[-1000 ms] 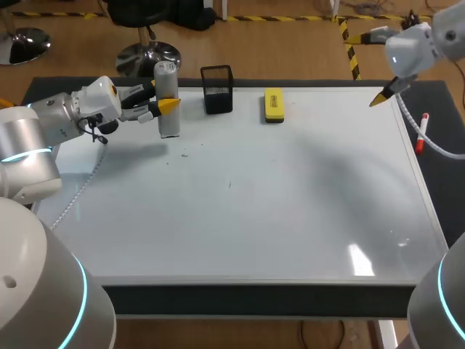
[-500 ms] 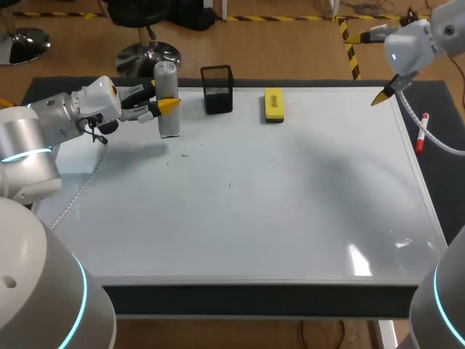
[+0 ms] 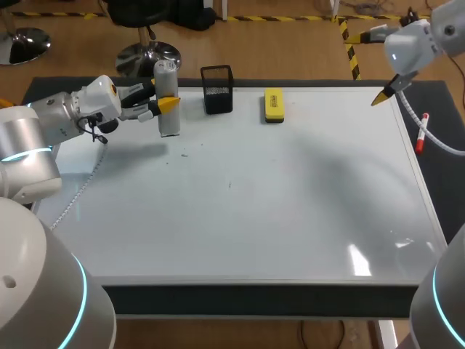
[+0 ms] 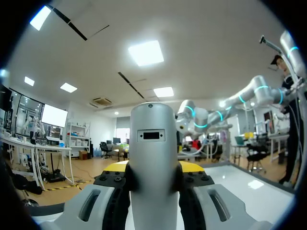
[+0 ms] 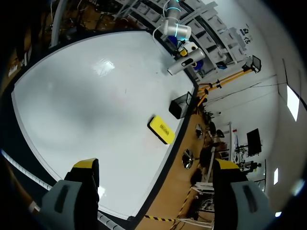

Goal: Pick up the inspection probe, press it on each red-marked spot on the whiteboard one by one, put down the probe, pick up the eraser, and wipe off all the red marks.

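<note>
Whiteboard (image 3: 240, 211) covers most of the tabletop (image 3: 445, 171); at its far left, the left hand (image 3: 161, 99) is clamped on the upright grey inspection probe (image 3: 169, 123) — one finger on each side of its body. The right hand (image 5: 156, 165) hangs open above the far right corner. The yellow eraser (image 3: 274, 105) lies at the far edge, near a black holder (image 3: 217, 89).

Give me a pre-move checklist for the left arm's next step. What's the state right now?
1. Grip: probe clamped between the fingers of the left gripper: ok.
2. Pose: probe upright: ok.
3. Targets: red marks on the whiteboard: not ok, none visible.
4. Other arm: right gripper open, at the far right corner, off the path: ok.
5. Next tool: eraser lying free by the far edge: ok.
</note>
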### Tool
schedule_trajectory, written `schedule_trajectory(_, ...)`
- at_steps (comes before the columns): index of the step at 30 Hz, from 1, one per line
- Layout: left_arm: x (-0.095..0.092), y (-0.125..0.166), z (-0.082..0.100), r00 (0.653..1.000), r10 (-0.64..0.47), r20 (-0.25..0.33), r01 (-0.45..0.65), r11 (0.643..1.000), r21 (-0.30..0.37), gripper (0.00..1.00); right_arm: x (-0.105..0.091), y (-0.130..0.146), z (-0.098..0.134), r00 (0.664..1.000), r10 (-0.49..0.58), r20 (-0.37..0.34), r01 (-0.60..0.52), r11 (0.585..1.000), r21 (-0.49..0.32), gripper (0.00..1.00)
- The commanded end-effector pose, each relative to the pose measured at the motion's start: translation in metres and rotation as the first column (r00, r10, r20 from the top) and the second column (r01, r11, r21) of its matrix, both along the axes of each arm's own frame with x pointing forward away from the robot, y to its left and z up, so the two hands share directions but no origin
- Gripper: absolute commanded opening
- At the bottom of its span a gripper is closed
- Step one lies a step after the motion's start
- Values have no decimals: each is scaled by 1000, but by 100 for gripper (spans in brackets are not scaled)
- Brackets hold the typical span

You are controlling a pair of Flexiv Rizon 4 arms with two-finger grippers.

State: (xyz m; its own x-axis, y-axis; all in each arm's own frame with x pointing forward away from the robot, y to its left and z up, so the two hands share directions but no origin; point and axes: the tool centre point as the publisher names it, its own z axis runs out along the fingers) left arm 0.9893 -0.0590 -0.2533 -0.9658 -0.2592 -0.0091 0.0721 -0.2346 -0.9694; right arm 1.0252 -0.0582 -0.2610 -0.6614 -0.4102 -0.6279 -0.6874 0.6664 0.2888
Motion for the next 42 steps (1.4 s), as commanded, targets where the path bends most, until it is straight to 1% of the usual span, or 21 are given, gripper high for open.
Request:
schedule_trajectory(1, 15, -4, 8, 999, -32, 29, 32, 999, 2, 0, 0, 0, 0, 1000, 2, -1, -2, 1000, -5, 100)
schedule_trajectory(2, 18, -5, 12, 998, -43, 41, 43, 999, -2, 0, 0, 0, 0, 1000, 2, -1, -2, 1000, -5, 100)
schedule_trajectory(4, 27, -6, 18, 997, -55, 63, 55, 998, 12, 0, 0, 0, 0, 1000, 2, -1, -2, 1000, -5, 100)
schedule_trajectory(9, 48, -8, 34, 990, -92, 109, 92, 996, 4, 0, 0, 0, 0, 1000, 2, -1, -2, 1000, -5, 100)
schedule_trajectory(11, 56, -11, 42, 987, -102, 128, 101, 995, 17, 0, 0, 0, 0, 1000, 2, -1, -2, 1000, -5, 100)
schedule_trajectory(15, 72, -14, 54, 980, -116, 159, 115, 993, 15, 0, 0, 0, 0, 1000, 2, -1, -2, 1000, -5, 100)
schedule_trajectory(19, 83, -21, 66, 974, -131, 187, 131, 991, 10, 0, 0, 0, 0, 1000, 2, -1, -2, 1000, -5, 100)
schedule_trajectory(23, 92, -31, 73, 968, -147, 201, 150, 989, 1, 0, 0, 0, 0, 1000, 2, -1, -2, 1000, -5, 100)
schedule_trajectory(29, 100, -51, 79, 960, -183, 210, 191, 981, -18, 0, 0, 0, 0, 1000, 2, -1, -2, 1000, -5, 100)
schedule_trajectory(33, 102, -63, 81, 956, -193, 220, 205, 978, -32, 0, 0, 0, 0, 1000, 2, -1, -2, 1000, -5, 100)
schedule_trajectory(42, 110, -86, 78, 952, -208, 225, 224, 973, -47, 0, 0, 0, 0, 1000, 2, -1, -2, 1000, -5, 100)
